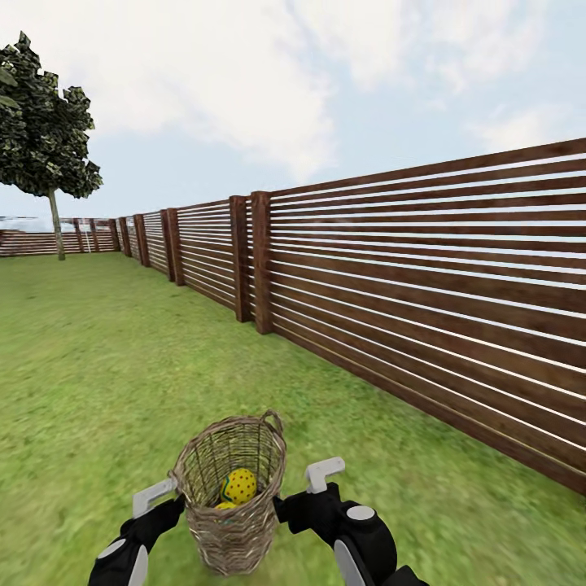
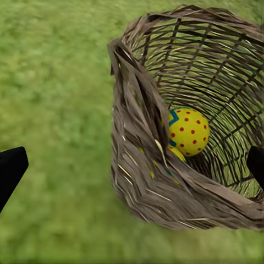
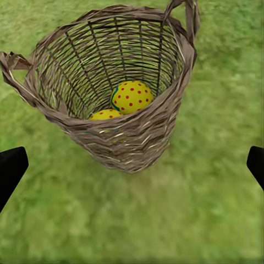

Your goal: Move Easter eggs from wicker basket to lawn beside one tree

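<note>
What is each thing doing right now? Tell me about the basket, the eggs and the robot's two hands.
wicker basket: upright on the lawn, between the grippers
Easter eggs: inside the basket, two visible
left gripper: open, beside the basket
right gripper: open, beside the basket

Overhead, pale blue sky [image 1: 203,163] with soft white clouds [image 1: 244,73]. Running from near right to far left, a dark brown slatted fence [image 1: 423,268] on thick square posts [image 1: 261,260], daylight showing between the horizontal boards.
</note>
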